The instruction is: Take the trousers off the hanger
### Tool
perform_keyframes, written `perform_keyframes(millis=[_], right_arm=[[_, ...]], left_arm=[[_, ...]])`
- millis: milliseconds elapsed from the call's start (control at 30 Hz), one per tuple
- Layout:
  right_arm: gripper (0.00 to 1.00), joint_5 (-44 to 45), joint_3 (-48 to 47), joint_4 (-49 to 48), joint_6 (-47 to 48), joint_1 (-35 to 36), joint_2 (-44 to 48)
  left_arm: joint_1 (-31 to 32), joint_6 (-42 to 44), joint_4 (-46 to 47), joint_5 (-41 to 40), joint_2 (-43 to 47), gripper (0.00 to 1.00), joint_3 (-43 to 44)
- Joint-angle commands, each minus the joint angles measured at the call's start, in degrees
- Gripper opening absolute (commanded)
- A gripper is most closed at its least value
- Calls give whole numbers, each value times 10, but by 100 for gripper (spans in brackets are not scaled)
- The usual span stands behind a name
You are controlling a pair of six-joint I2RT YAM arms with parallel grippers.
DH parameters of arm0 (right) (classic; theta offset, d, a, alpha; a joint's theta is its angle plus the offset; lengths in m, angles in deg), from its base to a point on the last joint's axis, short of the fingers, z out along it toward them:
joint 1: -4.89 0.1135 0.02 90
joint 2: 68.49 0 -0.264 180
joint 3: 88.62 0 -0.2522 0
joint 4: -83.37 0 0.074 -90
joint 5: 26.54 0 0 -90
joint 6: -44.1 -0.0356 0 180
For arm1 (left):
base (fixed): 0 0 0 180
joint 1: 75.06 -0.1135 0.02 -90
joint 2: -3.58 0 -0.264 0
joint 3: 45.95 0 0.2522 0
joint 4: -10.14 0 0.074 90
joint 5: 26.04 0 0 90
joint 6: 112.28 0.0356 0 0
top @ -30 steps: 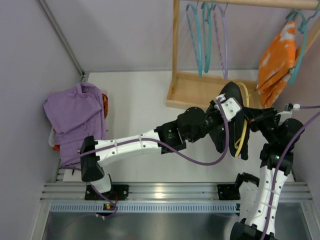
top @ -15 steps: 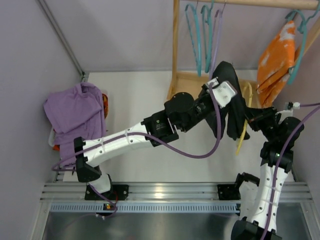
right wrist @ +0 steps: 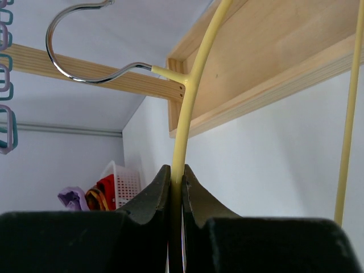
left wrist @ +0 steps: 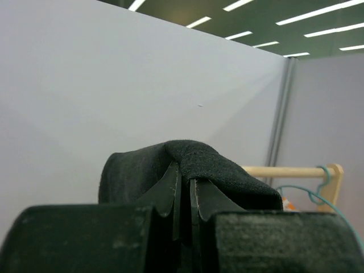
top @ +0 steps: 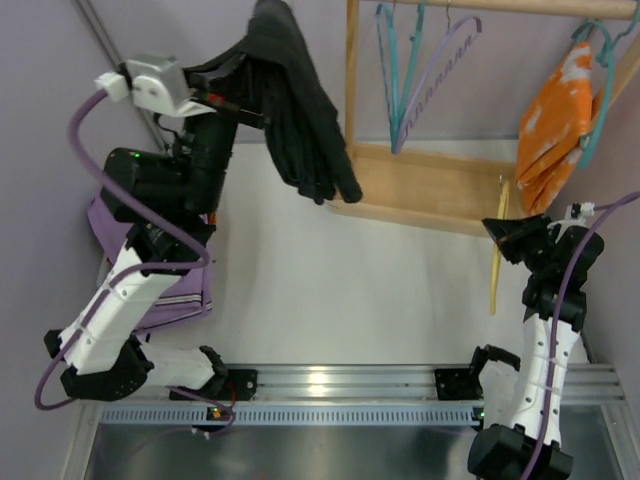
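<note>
The black trousers hang free in the air at the upper left, draped over my left gripper, which is shut on a fold of them; the wrist view shows the cloth pinched between the jaws. The thin yellow hanger is bare and hangs at the right, held by my right gripper. In the right wrist view the jaws are shut on the hanger's yellow rod, with its metal hook above.
A wooden rack stands at the back with teal hangers and a lilac hanger. An orange-and-white garment hangs at the right. A purple shirt lies over a white basket at the left.
My left arm swung up and far to the left, pulling the trousers off the hanger. The yellow hanger stays in my right gripper, now bare.
</note>
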Motion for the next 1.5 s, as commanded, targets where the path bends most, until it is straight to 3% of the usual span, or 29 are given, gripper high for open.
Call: perform_keyframes(millis=[0,133,167,300,433,633,767,1200,1300,1467], right_arm=[[0,4,-23,-35,21,-4,-1],[0,1,-26,-38,21,-4,-6],[0,1,-26,-38,21,-4,-7],[0,-2,-24,-44,21,-3,-15],[0,-10,-24,-48,24,-3,-19],[0,-24,-35,-45,38,-3,-27],[0,-33,-43,-38,49,-3,-32],[0,-49,-73,-18,73,-3,-29],[0,-48,-76,-16,73,-3,-34],[0,-45,-79,-20,64,-3,-27]], left_arm=[[-59,-63,56,11,43,0,-14],[-166,-123,34,0,104,0,-77],[-228,-132,28,-2,122,0,-93],[-362,-150,-7,-29,213,0,-200],[-479,-157,-82,-61,306,0,-236],[-617,-162,-170,-82,377,0,-237],[-662,-144,-199,-80,414,0,-255],[-668,-57,-190,-132,503,0,-428],[-668,-52,-166,-115,500,0,-478],[-667,-28,-39,-64,431,0,-550]])
